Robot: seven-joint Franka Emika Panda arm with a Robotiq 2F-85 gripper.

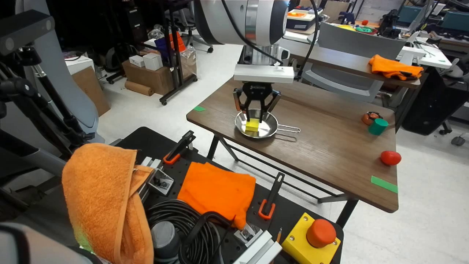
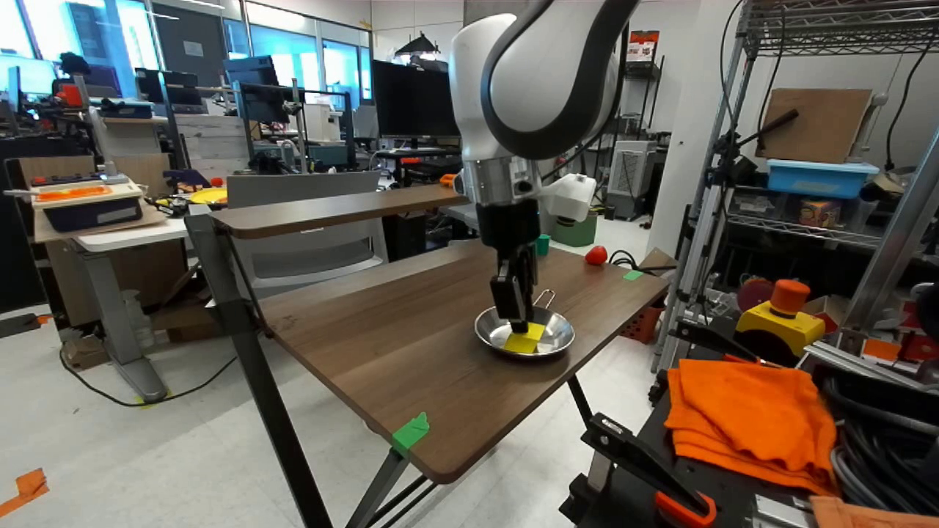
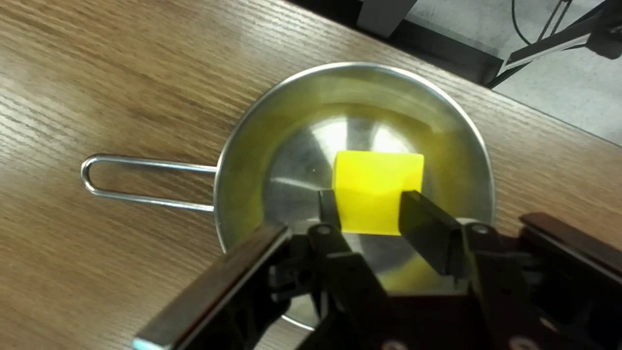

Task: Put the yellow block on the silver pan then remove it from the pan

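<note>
Brown desk (image 1: 329, 135): silver pan (image 3: 291, 167) holds yellow block (image 3: 371, 182); placing judged done (removal outstanding). Cannot tell whether gripper (image 1: 254, 121) has it clamped.

ROBOTIQ lettering (image 1: 258, 88), small and blurred, on the black end effector (image 1: 254, 120)

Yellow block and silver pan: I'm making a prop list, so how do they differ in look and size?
The yellow block is boxy, the silver pan round and shallow. The block is bright yellow, the pan shiny metal with a wire handle. The block is much smaller than the pan. Both are near an edge of the brown table.
</note>
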